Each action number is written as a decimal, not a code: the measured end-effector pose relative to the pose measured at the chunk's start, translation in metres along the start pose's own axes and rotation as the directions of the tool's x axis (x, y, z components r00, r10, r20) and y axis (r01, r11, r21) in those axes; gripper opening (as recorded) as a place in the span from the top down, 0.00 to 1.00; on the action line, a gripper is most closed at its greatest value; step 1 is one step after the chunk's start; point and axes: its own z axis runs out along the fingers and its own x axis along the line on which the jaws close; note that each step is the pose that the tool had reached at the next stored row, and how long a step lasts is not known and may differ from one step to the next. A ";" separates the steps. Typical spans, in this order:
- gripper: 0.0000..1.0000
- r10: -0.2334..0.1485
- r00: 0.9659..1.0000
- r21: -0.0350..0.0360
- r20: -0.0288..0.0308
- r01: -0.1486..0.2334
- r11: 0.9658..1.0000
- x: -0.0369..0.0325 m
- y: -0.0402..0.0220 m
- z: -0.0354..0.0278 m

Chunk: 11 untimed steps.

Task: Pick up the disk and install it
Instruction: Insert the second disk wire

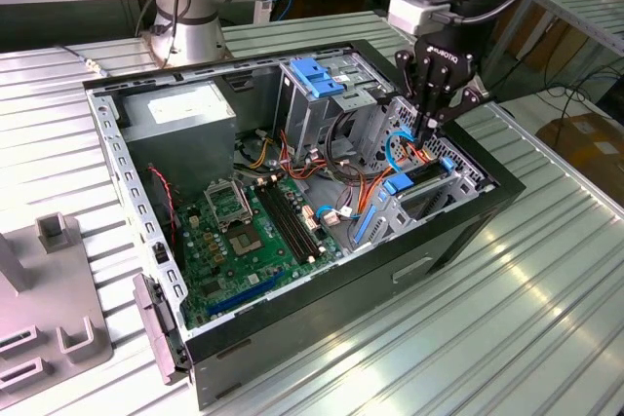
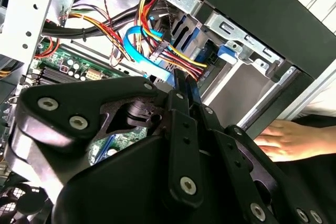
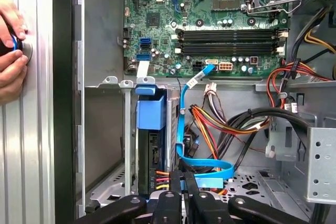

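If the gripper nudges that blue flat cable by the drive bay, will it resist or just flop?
The blue flat cable is thin and already loops and twists, so it would probably bend aside easily. One end looks plugged into the motherboard, so it may spring back.

Bright, even light fills the exterior view. The ribbed metal table [image 1: 546, 289] shows pale glare streaks towards the exterior view's right, and the black computer case [image 1: 322, 338] casts a soft shadow on the table in front of it. Inside the case, the motherboard [image 1: 253, 231] is clearly lit and sharp.

In the second wrist view, the black gripper [image 2: 184, 85] sits close to the lens, dark and slightly soft, with dull highlights on its screws. A hand [image 2: 294, 140] at the edge looks blurred.

In the first wrist view, the circuit board and coloured cables [image 3: 220, 124] are crisp, while the table strip [image 3: 31, 145] appears washed out.
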 end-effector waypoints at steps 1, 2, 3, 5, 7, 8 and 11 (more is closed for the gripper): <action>0.81 0.000 1.000 0.000 0.000 0.000 1.000 0.0000 0.0000 0.0000; 0.75 0.000 1.000 0.000 0.000 0.000 1.000 0.0000 -0.0001 -0.0001; 0.75 0.000 1.000 0.000 0.000 0.000 1.000 0.0000 -0.0002 -0.0001; 0.75 -0.001 1.000 -0.006 0.000 0.001 1.000 0.0005 -0.0008 -0.0020; 0.75 -0.001 1.000 -0.007 0.000 0.001 1.000 0.0030 -0.0012 -0.0016; 0.75 -0.001 1.000 -0.007 0.000 0.001 1.000 0.0046 -0.0012 -0.0012; 0.75 -0.001 1.000 -0.008 0.000 0.001 1.000 0.0105 -0.0021 -0.0001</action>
